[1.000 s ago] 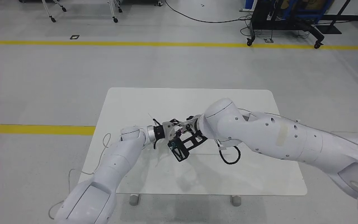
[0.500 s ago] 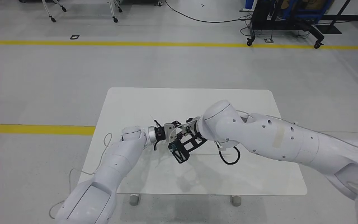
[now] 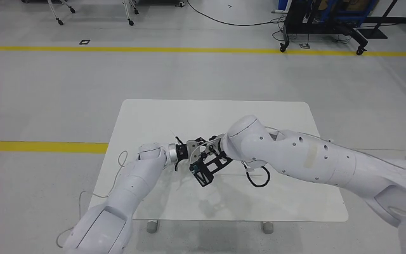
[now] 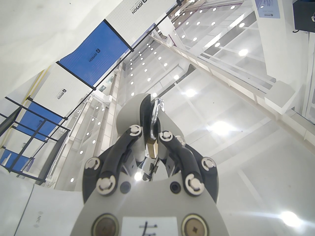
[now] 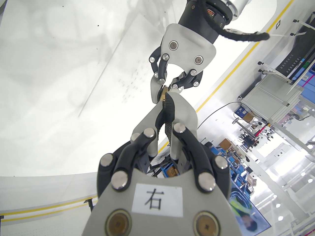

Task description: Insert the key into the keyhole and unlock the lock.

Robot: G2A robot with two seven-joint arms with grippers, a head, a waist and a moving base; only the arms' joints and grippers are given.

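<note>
**Both grippers meeting mid-desk, lock in the left one**

So the two arms come together over the middle of the plain white rectangular desk (image 3: 158,120). The left gripper (image 4: 155,106) is clenched on the small brass padlock (image 4: 152,149); its brass body sits deep between the fingers, close to the knuckle joints, and its curved silver shackle (image 4: 155,116) runs up along the black ribbed pad towards the fingertips.

The right gripper (image 5: 165,98) is clenched too, ribbed pads pressed flat against each other; in the right wrist view its tips sit right up against the brass body, just where the left gripper's fingers pinch it. Honestly I can't make out the key itself; whatever is between those right pads is hidden, so I can't say whether it's in the keyhole or not.

In the top view the two grippers sit nose to nose, the left arm coming in from the near left corner and the right arm sweeping across from the far right side. There's a fuzzy black cable (image 5: 243,36) looping off the left wrist; yellow floor stripes (image 3: 190,49) run past the desk.
</note>
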